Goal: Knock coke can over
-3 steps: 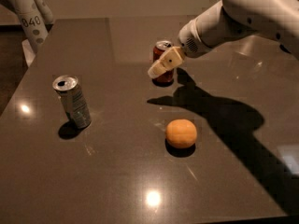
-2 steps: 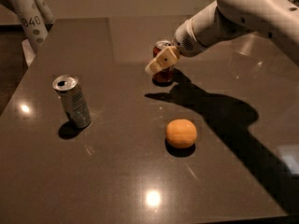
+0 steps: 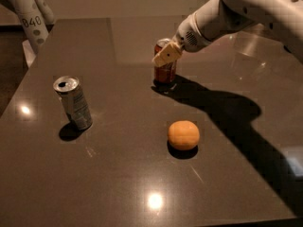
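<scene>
The coke can (image 3: 165, 71), red with a silver top, stands upright on the dark table (image 3: 118, 174) at the back middle. My gripper (image 3: 166, 56) comes in from the upper right on a white arm and sits right in front of the can's upper part, covering some of it. It looks to be touching the can near the rim.
A silver-grey can (image 3: 73, 102) stands upright at the left. An orange (image 3: 183, 135) lies in the middle, in front of the coke can. A white robot part marked 040 (image 3: 31, 20) stands past the table's back left corner.
My gripper has moved slightly left and back along with the arm, staying against the coke can. The can still stands upright. The silver can and the orange have not moved.
</scene>
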Robot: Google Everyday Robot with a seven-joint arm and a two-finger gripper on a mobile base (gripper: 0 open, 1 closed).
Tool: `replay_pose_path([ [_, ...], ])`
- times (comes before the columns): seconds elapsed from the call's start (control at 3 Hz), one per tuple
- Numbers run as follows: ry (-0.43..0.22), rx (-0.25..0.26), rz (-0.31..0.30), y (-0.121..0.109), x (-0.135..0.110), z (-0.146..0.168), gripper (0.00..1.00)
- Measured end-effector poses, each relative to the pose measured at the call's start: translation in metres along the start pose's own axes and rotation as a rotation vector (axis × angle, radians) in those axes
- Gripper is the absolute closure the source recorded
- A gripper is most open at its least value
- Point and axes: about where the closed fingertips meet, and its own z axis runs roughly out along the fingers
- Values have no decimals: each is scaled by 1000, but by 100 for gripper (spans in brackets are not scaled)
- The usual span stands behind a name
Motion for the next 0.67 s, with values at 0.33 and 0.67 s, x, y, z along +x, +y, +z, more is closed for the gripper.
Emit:
replay_pose_path([
  [0.33, 77, 4, -67, -1, -13, -24, 93],
  [0.67, 224, -9, -189, 12, -17, -41, 100],
])
